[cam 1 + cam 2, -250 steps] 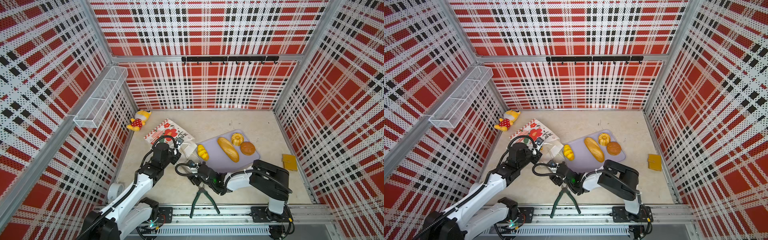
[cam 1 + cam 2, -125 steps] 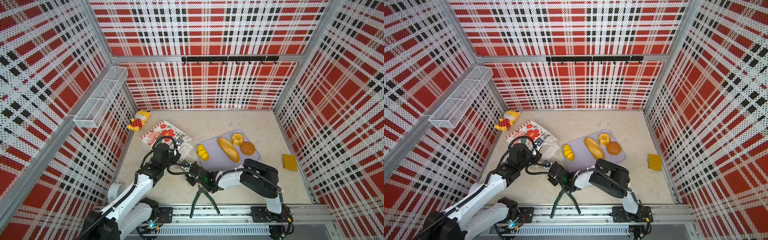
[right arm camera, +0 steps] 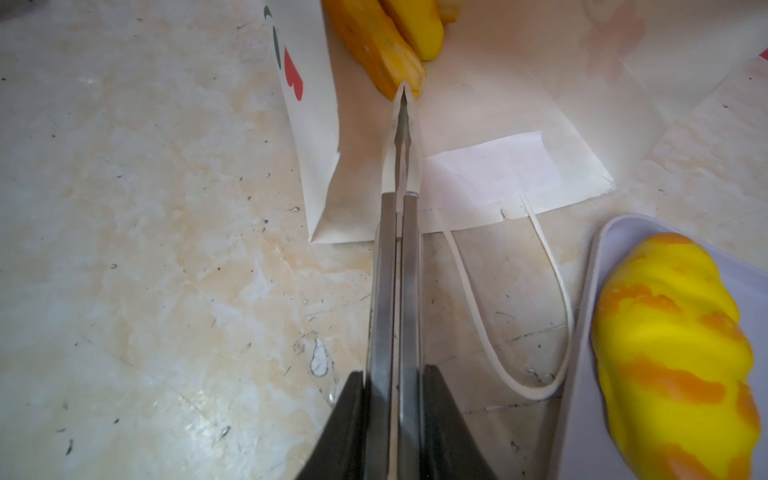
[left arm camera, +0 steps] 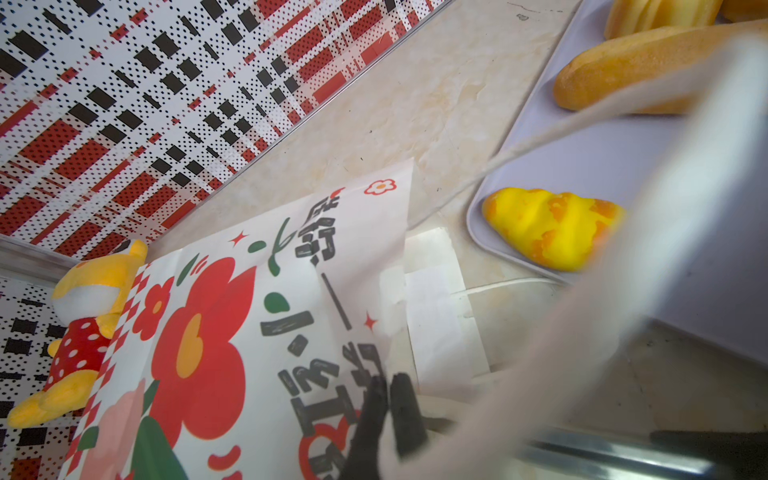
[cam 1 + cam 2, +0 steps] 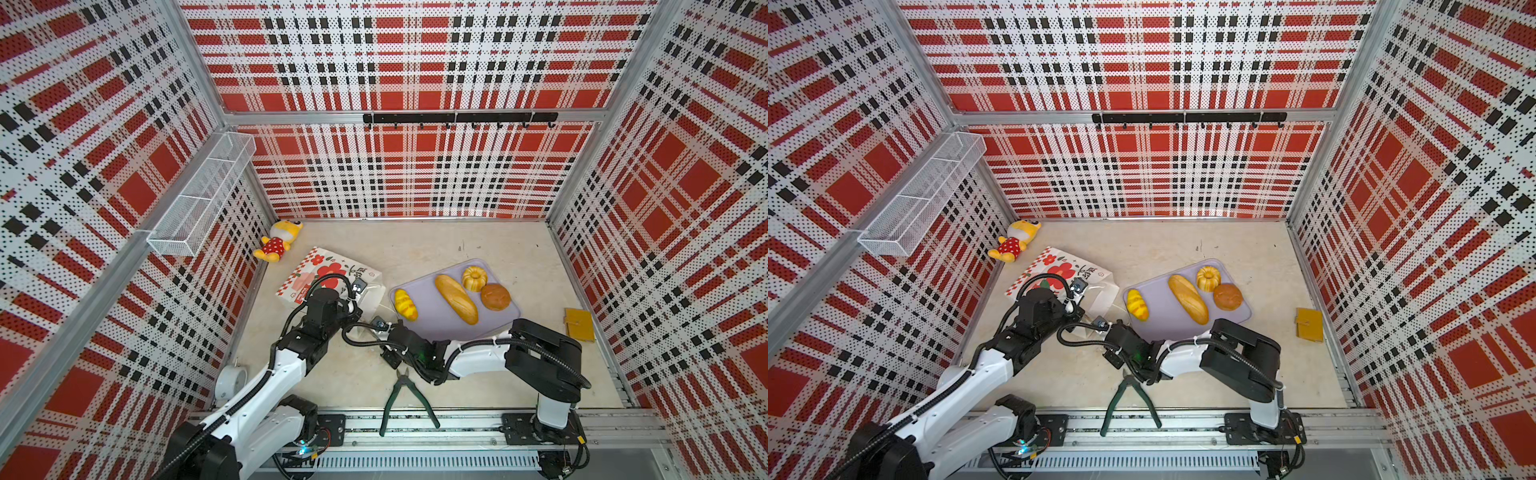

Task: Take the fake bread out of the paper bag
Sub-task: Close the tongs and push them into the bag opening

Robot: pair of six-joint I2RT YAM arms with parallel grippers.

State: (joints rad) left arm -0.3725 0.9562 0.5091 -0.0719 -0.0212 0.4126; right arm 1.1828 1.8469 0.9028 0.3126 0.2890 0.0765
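Observation:
The white paper bag [image 5: 328,270] [image 5: 1059,266] with red flowers lies on its side at the left. My left gripper [image 4: 388,399] [image 5: 356,311] is shut on the upper edge of the bag's mouth. My right gripper [image 3: 395,386] [image 5: 388,332] is shut on metal tongs [image 3: 397,270]. The tongs' white tips are shut together at the end of an orange-yellow fake bread [image 3: 382,54] inside the bag's mouth [image 3: 498,104]. A lilac tray [image 5: 440,332] holds a yellow croissant [image 5: 406,305], a long loaf [image 5: 456,299], a fluted cake [image 5: 473,278] and a round bun [image 5: 495,296].
Green-handled pliers [image 5: 405,395] lie near the front rail below the right wrist. A plush doll [image 5: 276,243] sits at the back left, a yellow wallet [image 5: 579,325] by the right wall. A wire basket [image 5: 203,195] hangs on the left wall. The bag's cord handle [image 3: 540,332] loops beside the tray.
The tongs have closed at the end of the bread in the bag's mouth. The right arm stretched left toward the bag, then drew back a little. The left gripper still holds the bag's edge.

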